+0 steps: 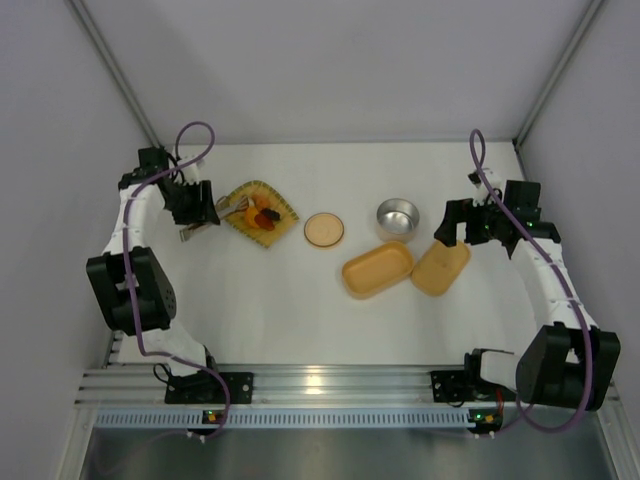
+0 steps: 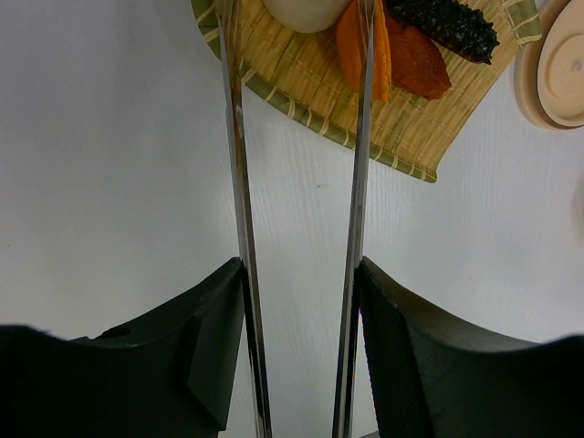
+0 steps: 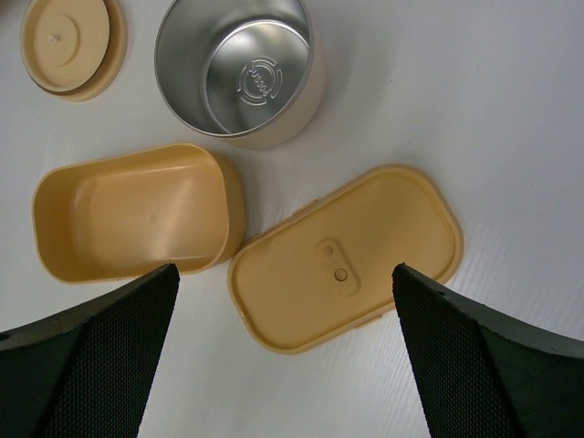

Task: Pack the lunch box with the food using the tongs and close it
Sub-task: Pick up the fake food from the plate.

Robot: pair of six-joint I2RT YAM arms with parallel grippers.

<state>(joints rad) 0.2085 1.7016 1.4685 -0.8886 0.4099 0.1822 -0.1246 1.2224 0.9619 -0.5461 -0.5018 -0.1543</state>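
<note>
Left wrist view: slim silver metal tongs (image 2: 238, 182) clamped between the fingers of the left gripper (image 2: 299, 274).
Tong arms reach over woven yellow tray (image 2: 310, 87), one crossing an orange food piece (image 2: 349, 41). Right gripper (image 3: 285, 274), jaws wide apart, hangs above flat tan-orange lid (image 3: 347, 255); open oblong tan-orange lunch box (image 3: 128, 214) lies just beside it.

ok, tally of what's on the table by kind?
containers: 2, box and bowl
lids: 2, oblong lid and round lid
tray: 1
tongs: 1
food pieces: 5 in sight, all on the tray
total: 11
</note>
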